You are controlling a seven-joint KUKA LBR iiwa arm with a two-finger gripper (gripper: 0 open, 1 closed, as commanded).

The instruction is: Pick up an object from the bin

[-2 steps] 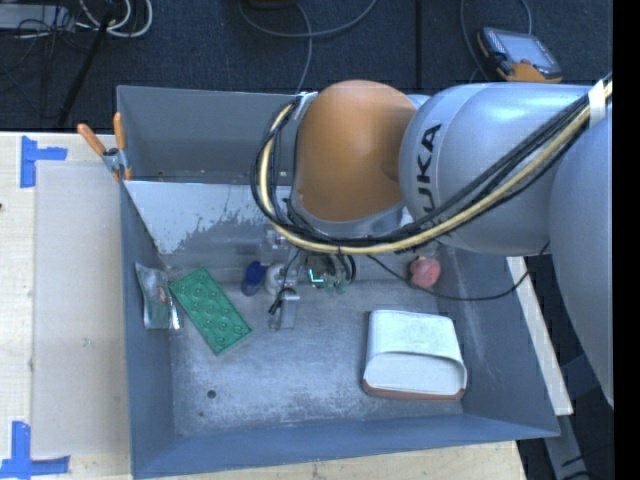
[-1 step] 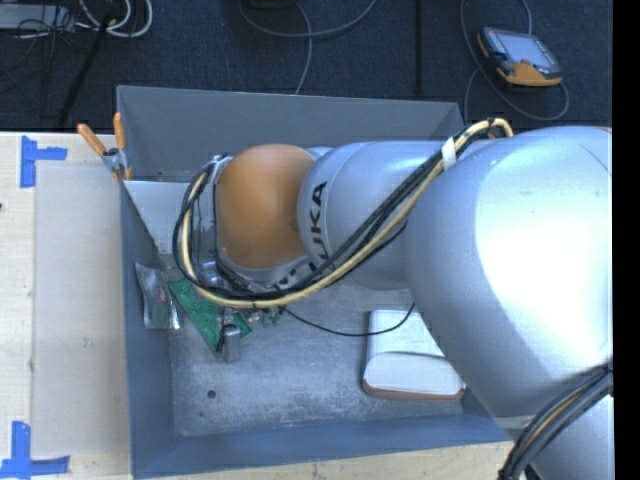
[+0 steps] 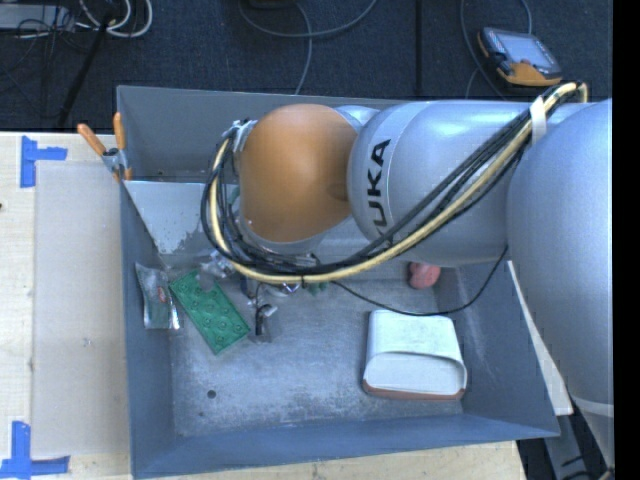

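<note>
A flat green studded plate [image 3: 208,312] lies tilted on the bin floor at the left. My gripper [image 3: 262,318] hangs below the orange wrist cover, its dark tip right at the plate's right edge. Whether it touches the plate is unclear. A crumpled clear foil packet [image 3: 156,296] lies just left of the plate, against the bin's left wall.
A white rectangular block with a brown underside [image 3: 414,366] rests at the bin's lower right. A small pink thing [image 3: 424,275] peeks out from beneath the arm at the right. The arm and its cables span the upper half of the bin.
</note>
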